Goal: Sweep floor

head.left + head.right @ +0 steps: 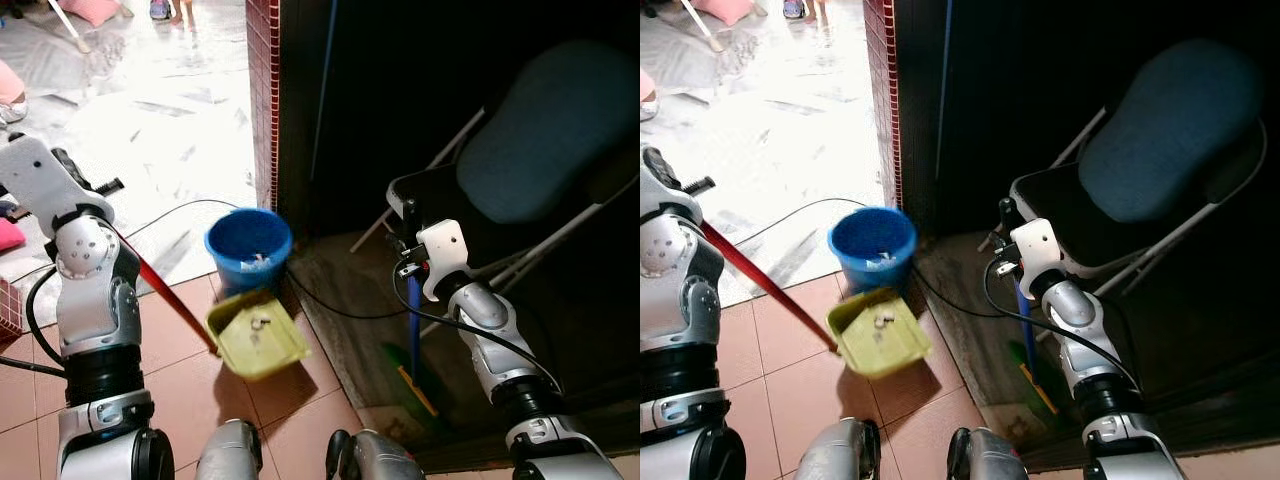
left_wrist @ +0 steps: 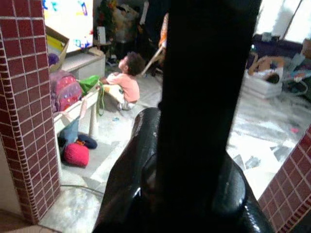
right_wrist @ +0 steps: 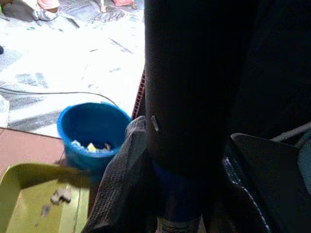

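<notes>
A yellow-green dustpan point(image 1: 257, 335) with a few scraps in it hangs tilted just above the tiled floor, right beside a blue bucket point(image 1: 248, 245) that holds scraps. Its red handle point(image 1: 160, 285) runs up to my left gripper point(image 2: 194, 194), which is shut on it. My right gripper point(image 1: 405, 245) is shut on the blue handle point(image 1: 413, 340) of a broom. The broom's green head point(image 1: 402, 368) rests on the dark floor by the chair. In the right wrist view, the bucket point(image 3: 92, 131) and the dustpan point(image 3: 29, 204) lie beyond the fingers point(image 3: 121, 184).
A folding chair point(image 1: 540, 150) stands close on the right. A red brick pillar point(image 1: 262, 90) rises behind the bucket. A black cable point(image 1: 330, 300) crosses the floor. A child point(image 2: 126, 82) sits in the bright room beyond, and a person's feet point(image 1: 180, 12) show at the far edge.
</notes>
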Robot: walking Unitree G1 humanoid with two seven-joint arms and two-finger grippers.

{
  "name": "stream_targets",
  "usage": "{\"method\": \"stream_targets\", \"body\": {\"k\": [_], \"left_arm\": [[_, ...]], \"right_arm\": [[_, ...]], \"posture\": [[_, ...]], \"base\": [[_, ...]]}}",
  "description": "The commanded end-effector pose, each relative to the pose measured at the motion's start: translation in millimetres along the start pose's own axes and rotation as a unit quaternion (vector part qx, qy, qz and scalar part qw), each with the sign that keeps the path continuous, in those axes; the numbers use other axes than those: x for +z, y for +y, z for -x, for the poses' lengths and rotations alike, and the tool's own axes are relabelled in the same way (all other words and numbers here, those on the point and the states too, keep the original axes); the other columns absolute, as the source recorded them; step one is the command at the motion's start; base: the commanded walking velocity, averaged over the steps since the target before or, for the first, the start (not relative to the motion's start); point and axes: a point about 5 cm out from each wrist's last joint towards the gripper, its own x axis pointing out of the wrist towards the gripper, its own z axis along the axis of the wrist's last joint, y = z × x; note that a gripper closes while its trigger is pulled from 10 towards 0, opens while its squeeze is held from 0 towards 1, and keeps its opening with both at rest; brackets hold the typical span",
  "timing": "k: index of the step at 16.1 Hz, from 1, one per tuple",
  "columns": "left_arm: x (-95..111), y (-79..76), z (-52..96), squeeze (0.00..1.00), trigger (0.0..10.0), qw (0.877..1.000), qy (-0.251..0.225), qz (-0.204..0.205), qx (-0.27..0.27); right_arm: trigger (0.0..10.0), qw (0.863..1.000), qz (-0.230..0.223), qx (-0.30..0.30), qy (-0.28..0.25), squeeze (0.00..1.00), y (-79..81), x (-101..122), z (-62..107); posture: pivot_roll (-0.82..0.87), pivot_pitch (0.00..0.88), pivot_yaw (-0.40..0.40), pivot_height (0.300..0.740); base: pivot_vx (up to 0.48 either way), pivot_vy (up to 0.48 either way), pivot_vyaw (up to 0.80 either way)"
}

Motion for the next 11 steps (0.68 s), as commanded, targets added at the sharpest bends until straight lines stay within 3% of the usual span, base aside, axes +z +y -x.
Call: {"method": "stream_targets", "body": {"k": [1, 5, 11], "left_arm": [[25, -2.5, 2.4, 0.00, 10.0, 0.998, -0.054, 0.017, -0.005], [12, 6.6, 15.0, 0.00, 10.0, 0.999, -0.036, -0.002, -0.001], [-23, 35.9, 31.1, 0.00, 10.0, 0.998, 0.008, -0.064, 0.015]], "right_arm": [[10.0, 1.000, 0.002, -0.005, 0.002, 0.00, -3.1, 0, -1.0], [10.0, 1.000, 0.004, -0.006, 0.003, 0.00, -5.0, -1, -0.4], [10.0, 1.000, 0.002, -0.004, 0.007, 0.00, -3.4, -4, -1.2]], "posture": [[-0.04, 0.054, -0.041, 0.740], [-0.04, 0.057, -0.040, 0.740], [-0.03, 0.056, -0.043, 0.740]], "base": [[0.000, 0.000, 0.00], [0.000, 0.000, 0.00], [0.000, 0.000, 0.00]]}}
